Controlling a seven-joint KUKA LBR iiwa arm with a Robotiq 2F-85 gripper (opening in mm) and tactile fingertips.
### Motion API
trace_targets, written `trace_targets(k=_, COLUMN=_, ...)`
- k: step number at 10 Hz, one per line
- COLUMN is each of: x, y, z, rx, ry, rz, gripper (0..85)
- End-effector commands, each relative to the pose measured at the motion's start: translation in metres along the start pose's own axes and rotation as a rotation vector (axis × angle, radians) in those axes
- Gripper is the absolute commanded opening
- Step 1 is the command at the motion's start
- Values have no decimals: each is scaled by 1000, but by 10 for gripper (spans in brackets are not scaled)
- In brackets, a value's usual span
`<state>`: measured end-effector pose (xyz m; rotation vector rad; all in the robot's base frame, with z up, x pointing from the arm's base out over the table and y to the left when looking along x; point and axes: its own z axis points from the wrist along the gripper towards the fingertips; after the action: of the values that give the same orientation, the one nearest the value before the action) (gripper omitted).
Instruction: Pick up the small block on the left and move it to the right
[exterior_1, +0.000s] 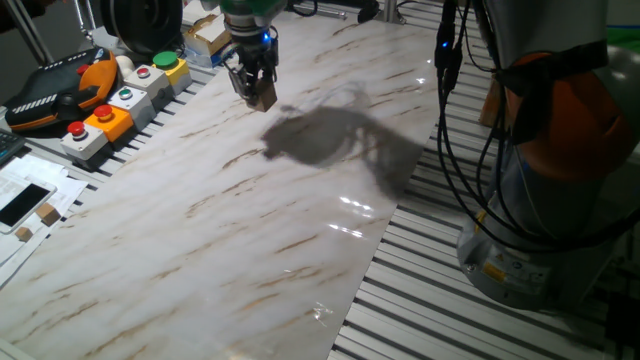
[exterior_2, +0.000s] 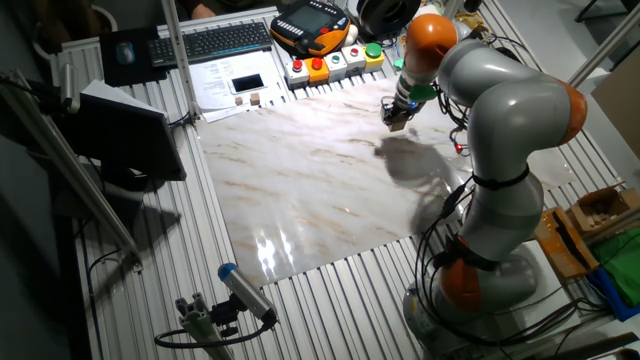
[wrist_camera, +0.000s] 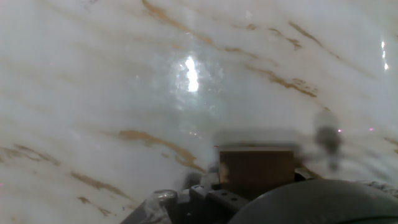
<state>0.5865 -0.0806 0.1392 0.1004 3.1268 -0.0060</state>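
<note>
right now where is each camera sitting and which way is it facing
One fixed view: raised above the table's edge, looking down on the marble top and the gripper holding the small block; the arm's base shows at right.
The other fixed view: high, opposite side, looking down on the whole arm and table.
Hand view: on the hand, looking along the fingers at the small block above the marble.
All three views share the block and the marble.

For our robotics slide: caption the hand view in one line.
Seen past the claw, the held block hangs over the marble table.
</note>
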Motion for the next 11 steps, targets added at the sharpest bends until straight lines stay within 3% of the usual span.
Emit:
trace_targets(k=1, x=1, y=10, z=-2, rx=-5, ry=-7, rz=9, gripper=7)
trace_targets(k=6, x=-3, y=83, z=-14, rx=-2, ry=-23, rz=46, gripper=7)
trace_targets(k=8, x=-1, y=110, z=-11, rx=-15, ry=-29, rz=64, gripper=7)
trace_targets(k=11, x=5, y=136, z=-2, rx=-19, ry=-35, rz=69, gripper=7)
